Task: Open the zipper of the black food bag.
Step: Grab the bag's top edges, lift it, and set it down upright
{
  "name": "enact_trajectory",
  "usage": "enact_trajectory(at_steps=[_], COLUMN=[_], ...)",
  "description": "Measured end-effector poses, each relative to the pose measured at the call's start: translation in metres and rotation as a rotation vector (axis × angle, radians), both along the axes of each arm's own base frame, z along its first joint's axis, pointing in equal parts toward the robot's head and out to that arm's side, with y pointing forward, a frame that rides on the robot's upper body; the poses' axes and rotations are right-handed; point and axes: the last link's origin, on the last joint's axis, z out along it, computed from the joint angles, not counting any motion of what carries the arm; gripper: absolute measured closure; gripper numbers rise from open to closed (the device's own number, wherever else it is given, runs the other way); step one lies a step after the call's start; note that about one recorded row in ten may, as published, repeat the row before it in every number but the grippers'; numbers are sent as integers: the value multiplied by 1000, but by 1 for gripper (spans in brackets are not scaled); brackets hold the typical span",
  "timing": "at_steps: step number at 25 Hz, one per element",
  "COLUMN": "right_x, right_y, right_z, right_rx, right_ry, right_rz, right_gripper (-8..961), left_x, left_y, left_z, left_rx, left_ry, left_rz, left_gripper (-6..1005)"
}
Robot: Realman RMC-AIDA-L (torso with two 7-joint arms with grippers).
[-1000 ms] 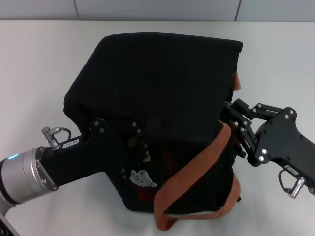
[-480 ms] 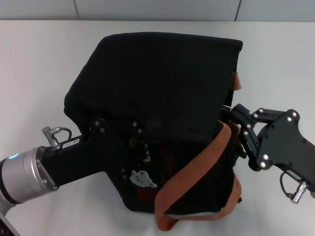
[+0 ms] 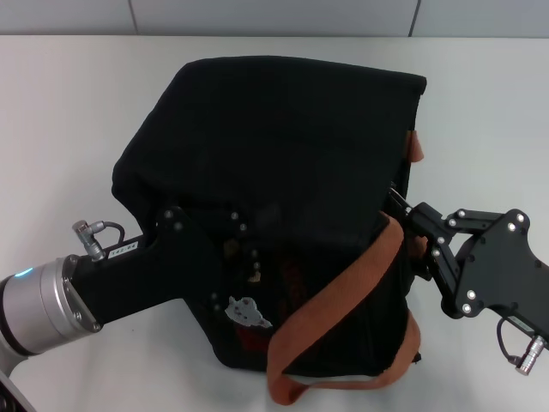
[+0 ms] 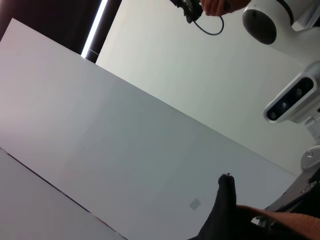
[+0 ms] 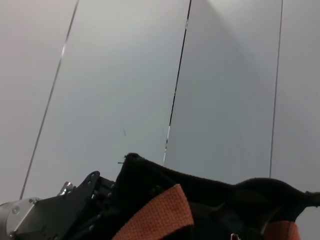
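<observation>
Since the earlier frame, your right gripper (image 3: 403,215) has shifted toward the robot along the right side of the boxy black fabric food bag (image 3: 274,172), and the bag's top right corner has lifted a little. The bag stands in the middle of the white surface (image 3: 60,103), its orange-brown webbing strap (image 3: 343,300) hanging over the near right side. Your left gripper (image 3: 232,249) presses against the bag's front near the bear patch (image 3: 244,311); I cannot tell how its jaws stand. The right jaws seem closed on something small at the bag's edge, probably the zipper pull, but this is hidden. You are likely in the pulling step. Next, keep the left side steady and continue pulling along the zipper line.
</observation>
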Motion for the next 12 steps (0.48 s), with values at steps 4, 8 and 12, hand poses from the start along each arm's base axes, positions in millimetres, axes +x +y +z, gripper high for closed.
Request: enact_trajectory(at_steps=[4, 8, 12], right_x=[1, 10, 19], right_y=[0, -2, -9], right_z=[0, 1, 0], right_rx=[-11, -40, -66], right_ry=[5, -5, -18], right_rz=[-11, -61, -103], right_gripper=[954, 955, 954], left_x=[0, 0, 0], left_y=[0, 0, 1], left_z=[0, 0, 0], left_rx=[3, 2, 1], left_ry=[-5, -15, -16], left_rz=[6, 17, 18], left_gripper=[909, 909, 909])
